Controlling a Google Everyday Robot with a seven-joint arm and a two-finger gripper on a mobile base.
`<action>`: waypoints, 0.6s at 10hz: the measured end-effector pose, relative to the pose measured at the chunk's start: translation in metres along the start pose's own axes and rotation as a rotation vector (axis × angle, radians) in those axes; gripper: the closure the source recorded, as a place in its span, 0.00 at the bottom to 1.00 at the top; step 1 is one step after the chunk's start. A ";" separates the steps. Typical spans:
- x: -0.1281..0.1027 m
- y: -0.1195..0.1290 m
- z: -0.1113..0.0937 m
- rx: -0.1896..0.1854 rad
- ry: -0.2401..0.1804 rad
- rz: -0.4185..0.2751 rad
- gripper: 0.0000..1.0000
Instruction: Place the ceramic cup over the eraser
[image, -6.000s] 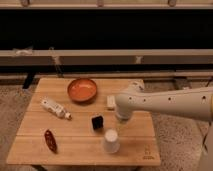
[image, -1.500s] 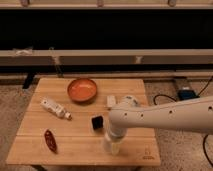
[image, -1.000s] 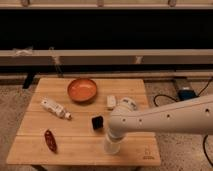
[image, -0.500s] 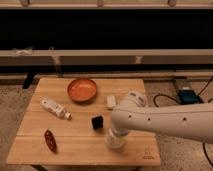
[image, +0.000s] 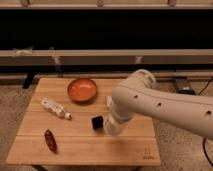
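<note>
The black eraser (image: 97, 122) sits on the wooden table (image: 75, 150) near its middle. My gripper (image: 113, 129) is at the lower end of the big white arm, raised over the table and right beside the eraser on its right. It holds the ceramic cup. The spot where it stood is bare wood, and nothing white stands apart from the arm there.
An orange bowl (image: 82, 90) stands at the back of the table. A white bottle (image: 55, 108) lies at the left. A dark red object (image: 50, 140) lies at the front left. The arm (image: 165, 105) spans the table's right half.
The arm's end has closed on the cup and risen with it, beside the eraser. The cup, which showed under the gripper at the table's front, no longer shows apart from the arm.
</note>
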 end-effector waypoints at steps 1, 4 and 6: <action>-0.007 -0.013 -0.001 0.001 -0.016 -0.021 1.00; -0.030 -0.042 0.007 -0.004 -0.058 -0.072 1.00; -0.043 -0.052 0.013 -0.016 -0.084 -0.109 1.00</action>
